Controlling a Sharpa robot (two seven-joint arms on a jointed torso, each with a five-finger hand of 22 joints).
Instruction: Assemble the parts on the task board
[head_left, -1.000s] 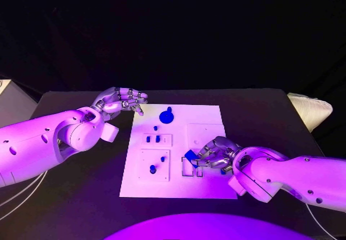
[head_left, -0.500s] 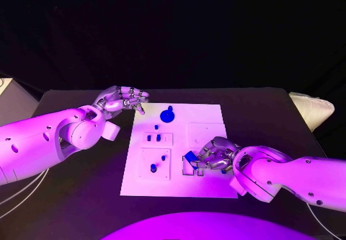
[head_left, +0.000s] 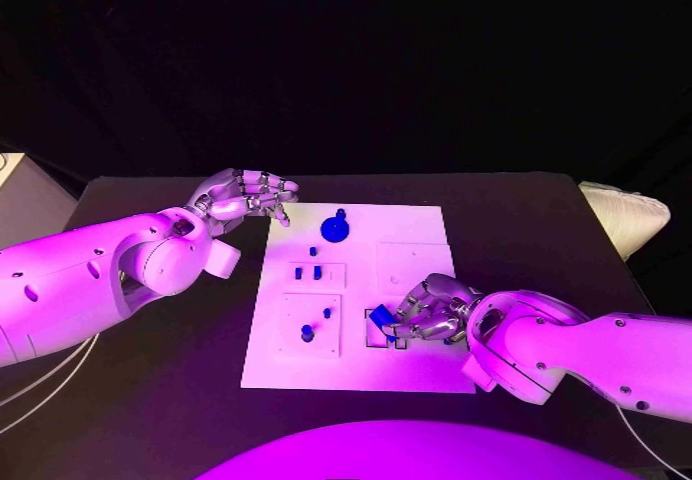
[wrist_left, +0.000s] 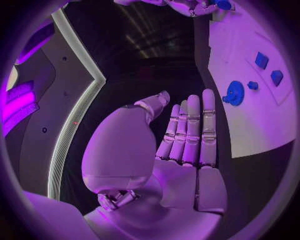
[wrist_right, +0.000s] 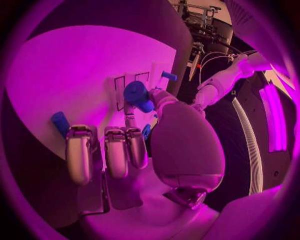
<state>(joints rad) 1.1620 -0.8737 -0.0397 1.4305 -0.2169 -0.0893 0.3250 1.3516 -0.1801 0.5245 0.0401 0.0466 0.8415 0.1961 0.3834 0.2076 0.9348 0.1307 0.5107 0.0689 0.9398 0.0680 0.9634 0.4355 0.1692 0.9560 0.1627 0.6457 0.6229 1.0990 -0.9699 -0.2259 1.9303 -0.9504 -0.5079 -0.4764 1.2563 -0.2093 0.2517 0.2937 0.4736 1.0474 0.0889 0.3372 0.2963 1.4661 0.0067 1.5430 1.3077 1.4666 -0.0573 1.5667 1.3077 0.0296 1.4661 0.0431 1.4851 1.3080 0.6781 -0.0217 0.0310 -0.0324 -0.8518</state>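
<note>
The white task board (head_left: 411, 375) lies in the middle of the black table. My right hand (head_left: 433, 314) is over the board's near right part and pinches a blue part (head_left: 382, 315) (wrist_right: 136, 94) between thumb and finger, just above two narrow slots (head_left: 378, 338) (wrist_right: 128, 86). My left hand (head_left: 245, 195) (wrist_left: 187, 135) hovers off the board's far left corner, fingers stretched out, holding nothing. A round blue part (head_left: 335, 230) (wrist_left: 235, 93) sits at the board's far end. Small blue parts (head_left: 307, 272) stand in the left panels.
More small blue parts (head_left: 306, 333) sit on the near left panel. A blue piece (wrist_right: 60, 122) lies on the board beside my right fingers. A pale object (head_left: 623, 218) lies off the table's right edge. Bare black table (head_left: 173, 400) surrounds the board.
</note>
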